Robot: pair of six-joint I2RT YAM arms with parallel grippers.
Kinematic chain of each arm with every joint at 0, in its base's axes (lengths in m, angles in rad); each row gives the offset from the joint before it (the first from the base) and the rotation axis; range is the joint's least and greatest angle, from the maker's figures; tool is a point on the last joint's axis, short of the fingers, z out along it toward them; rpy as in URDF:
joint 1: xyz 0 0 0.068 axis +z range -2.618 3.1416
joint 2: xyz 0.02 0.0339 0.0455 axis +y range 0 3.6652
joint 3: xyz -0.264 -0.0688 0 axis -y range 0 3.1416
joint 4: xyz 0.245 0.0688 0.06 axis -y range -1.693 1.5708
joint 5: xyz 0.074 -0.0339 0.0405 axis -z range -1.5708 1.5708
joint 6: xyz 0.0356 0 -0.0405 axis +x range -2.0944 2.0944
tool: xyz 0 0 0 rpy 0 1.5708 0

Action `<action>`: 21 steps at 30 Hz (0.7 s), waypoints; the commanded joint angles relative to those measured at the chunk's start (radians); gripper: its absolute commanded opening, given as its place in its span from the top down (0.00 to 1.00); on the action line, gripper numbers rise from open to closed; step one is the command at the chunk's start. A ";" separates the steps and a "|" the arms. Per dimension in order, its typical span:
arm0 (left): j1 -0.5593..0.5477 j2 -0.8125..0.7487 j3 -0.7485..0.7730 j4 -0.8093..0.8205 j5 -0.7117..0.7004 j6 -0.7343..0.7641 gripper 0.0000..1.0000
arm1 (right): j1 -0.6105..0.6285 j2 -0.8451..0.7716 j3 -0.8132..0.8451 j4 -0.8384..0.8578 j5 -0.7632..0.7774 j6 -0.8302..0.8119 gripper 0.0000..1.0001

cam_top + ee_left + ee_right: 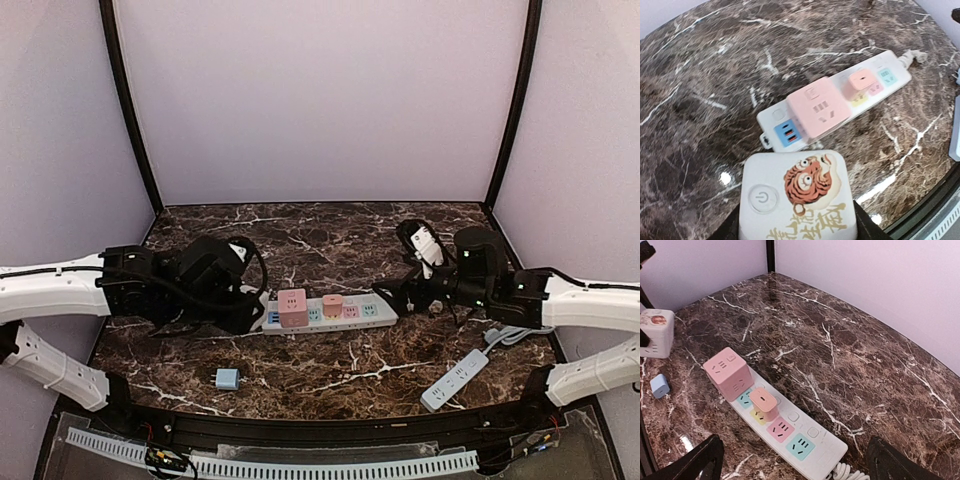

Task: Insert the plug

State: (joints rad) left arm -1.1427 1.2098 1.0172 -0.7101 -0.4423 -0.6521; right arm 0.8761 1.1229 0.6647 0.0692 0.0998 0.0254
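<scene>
Nearest the arms, a small blue plug [228, 378] is seen lying loose on the marble table [330, 235], left of centre. A spare white strip [455, 378] lies at an angle at the near right.

Farther in, on the left, a white cube plug [797, 197] printed with a tiger is clamped between the fingers of the left gripper [797, 232]. It is held just beside the left end of the power strip [771, 117] and apart from it; it is lifted clear of the table.

The power strip lies across the middle. A pink cube [819, 106] is seated near its left end, and a small pink plug [862, 82] just right of that.

At the strip's right end, the right gripper [795, 442] is held with its jaws spread wide to either side, and nothing is gripped.
</scene>
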 commanded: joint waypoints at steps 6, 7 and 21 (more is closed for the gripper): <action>-0.004 0.168 0.043 0.527 0.386 0.385 0.60 | -0.008 -0.193 -0.074 0.051 -0.127 0.040 0.01; -0.003 0.195 0.060 0.531 0.405 0.450 0.59 | -0.008 -0.212 -0.083 0.050 -0.129 0.054 0.01; -0.022 0.588 0.438 0.079 0.502 0.767 0.57 | -0.008 -0.354 -0.127 0.029 -0.104 0.134 0.01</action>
State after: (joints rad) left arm -1.1473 1.7493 1.4040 -0.4824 0.0124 0.0425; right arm 0.8757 0.7799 0.5575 0.0898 -0.0242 0.1421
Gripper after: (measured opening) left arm 0.559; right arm 0.986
